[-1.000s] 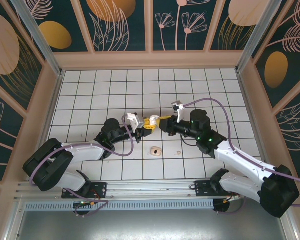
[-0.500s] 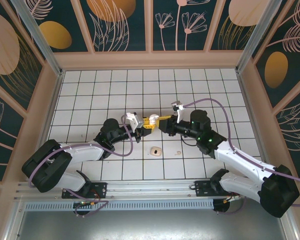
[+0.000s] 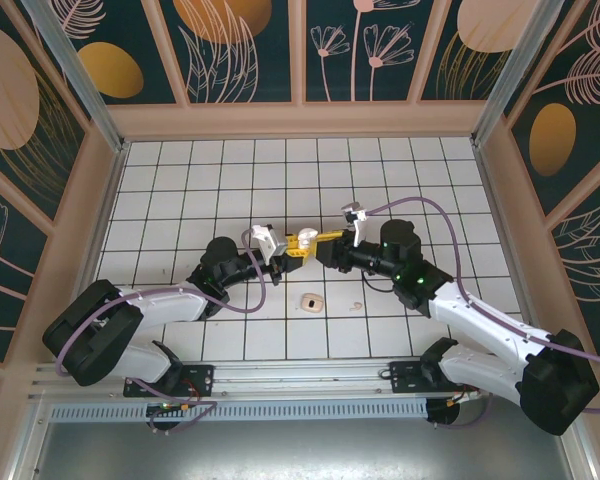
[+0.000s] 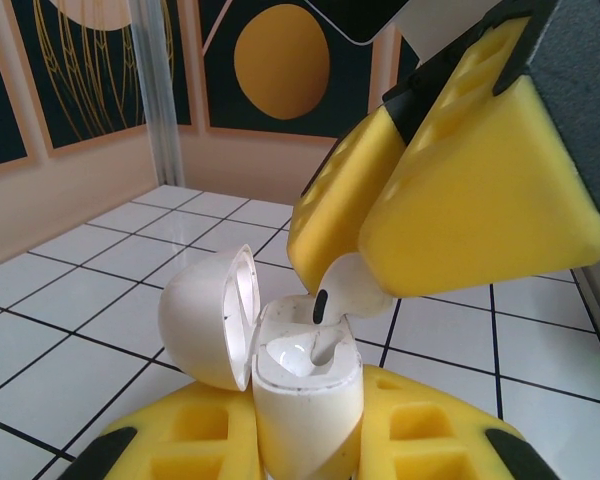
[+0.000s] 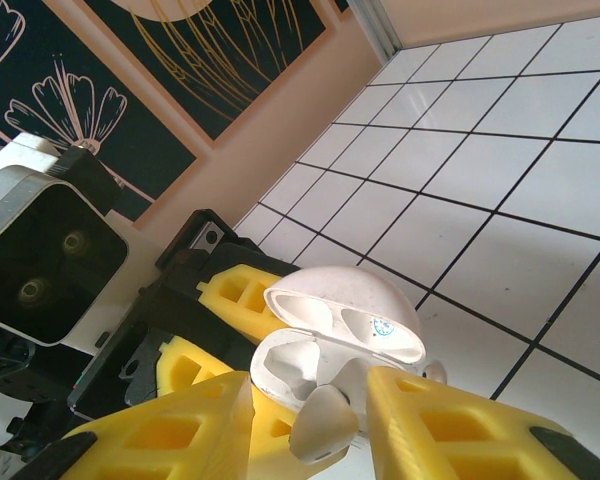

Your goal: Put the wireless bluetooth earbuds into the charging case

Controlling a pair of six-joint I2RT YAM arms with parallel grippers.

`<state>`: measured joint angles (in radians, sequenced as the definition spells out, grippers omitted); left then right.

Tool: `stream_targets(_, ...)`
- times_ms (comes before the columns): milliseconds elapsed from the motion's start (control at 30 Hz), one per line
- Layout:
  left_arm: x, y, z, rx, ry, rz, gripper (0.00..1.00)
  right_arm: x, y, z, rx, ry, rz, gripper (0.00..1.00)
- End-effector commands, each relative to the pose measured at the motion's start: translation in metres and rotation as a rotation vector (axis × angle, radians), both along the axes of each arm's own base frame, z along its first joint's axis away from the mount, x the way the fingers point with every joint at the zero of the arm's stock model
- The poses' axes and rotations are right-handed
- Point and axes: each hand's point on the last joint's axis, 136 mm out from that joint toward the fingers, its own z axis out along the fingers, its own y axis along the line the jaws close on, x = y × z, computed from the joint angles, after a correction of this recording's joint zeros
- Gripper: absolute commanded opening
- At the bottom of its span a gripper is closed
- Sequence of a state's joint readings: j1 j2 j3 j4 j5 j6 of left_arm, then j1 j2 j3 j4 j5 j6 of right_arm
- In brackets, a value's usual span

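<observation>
The white charging case [image 4: 305, 400] stands upright with its lid [image 4: 205, 320] swung open, and my left gripper [image 4: 305, 425] is shut on its body between yellow foam fingers [image 4: 170, 440]. One of the white earbuds [image 5: 325, 425] sits stem-down in the case's right-hand well [image 4: 330, 300]. My right gripper [image 5: 315, 420] straddles that earbud from above, open, with a gap showing between each finger and the bud. In the top view both grippers meet at mid-table, left gripper [image 3: 296, 244] facing right gripper [image 3: 323, 239].
A small pale oval object [image 3: 311, 300] lies on a white floor tile [image 3: 280, 330] in front of the grippers. A tiny pale speck [image 3: 355, 305] lies to its right. Patterned walls [image 3: 300, 60] ring the floor.
The right jaws have spread apart and no longer pinch the earbud. Both arms have stayed almost where they were, and the left gripper keeps its hold on the case.
</observation>
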<state>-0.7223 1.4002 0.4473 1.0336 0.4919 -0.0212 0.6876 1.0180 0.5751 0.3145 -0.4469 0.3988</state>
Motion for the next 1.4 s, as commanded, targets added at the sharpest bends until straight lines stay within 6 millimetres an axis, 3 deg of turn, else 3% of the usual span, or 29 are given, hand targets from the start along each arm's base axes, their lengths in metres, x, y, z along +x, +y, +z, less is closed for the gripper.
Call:
stream_targets(0,-0.003,-0.002,0.025,-0.054,-0.052,-0.012,0.13,-0.002,0.001,0.011,0.006,-0.032,0.008,0.38)
stream_targets(367,-0.002,-0.001,0.024,-0.048,-0.046,-0.003,0.13,0.000,-0.015,0.033,0.007,-0.056,-0.079,0.51)
stream_targets(700,-0.002,0.000,0.026,-0.047,-0.049,0.001,0.13,0.004,-0.016,0.011,-0.050,0.025,-0.099,0.58)
stream_targets(1000,-0.001,0.000,0.026,-0.046,-0.048,0.005,0.13,0.007,-0.008,0.009,-0.054,0.034,-0.074,0.62)
stream_targets(1367,-0.002,0.001,0.026,-0.044,-0.050,0.006,0.13,0.013,-0.023,0.006,-0.064,0.033,-0.160,0.62)
